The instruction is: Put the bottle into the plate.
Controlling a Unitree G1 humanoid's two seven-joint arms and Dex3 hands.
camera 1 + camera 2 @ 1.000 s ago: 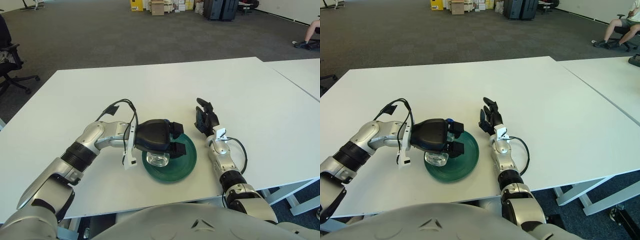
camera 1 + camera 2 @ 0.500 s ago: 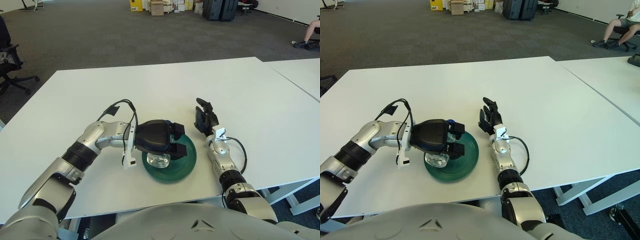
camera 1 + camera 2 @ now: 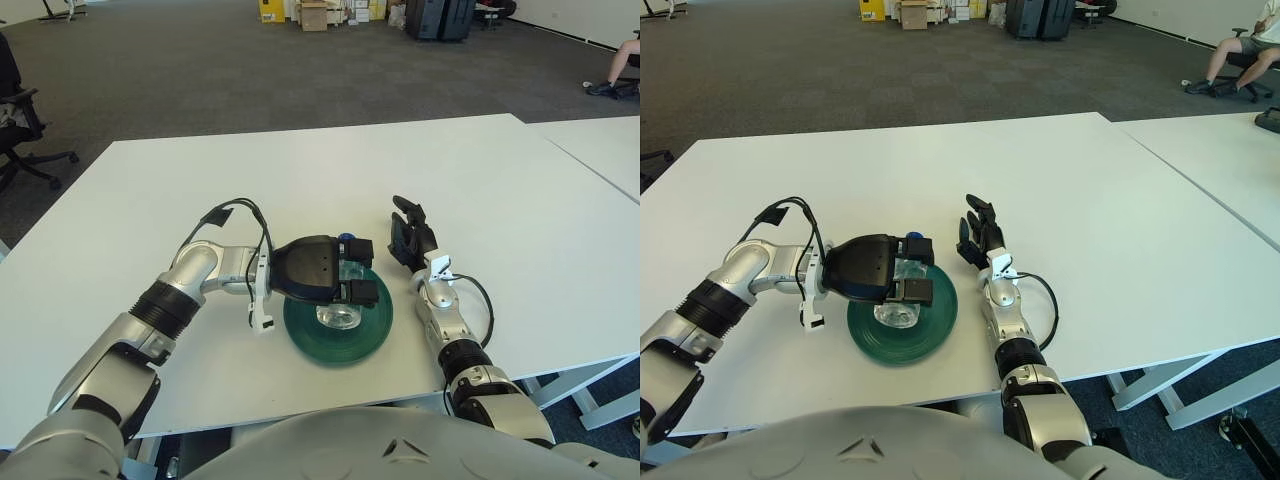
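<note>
A dark green plate [image 3: 338, 327] lies on the white table near its front edge. Over the plate my left hand [image 3: 322, 272] grips a clear plastic bottle [image 3: 342, 313] with a blue cap [image 3: 346, 239]. The bottle is tipped over, its clear base low over the plate's middle and its cap pointing away from me. My fingers wrap around its body and hide most of it. My right hand [image 3: 408, 234] shows just right of the plate, fingers extended and holding nothing.
The white table [image 3: 300, 180] stretches far beyond the plate. A second white table [image 3: 600, 140] stands to the right. An office chair [image 3: 15, 130] is at the far left and boxes [image 3: 315, 12] stand at the back of the room.
My left hand has shifted right and rolled, carrying the bottle from the plate's left rim to over its middle. The blue cap now shows behind the hand. The right hand has not moved.
</note>
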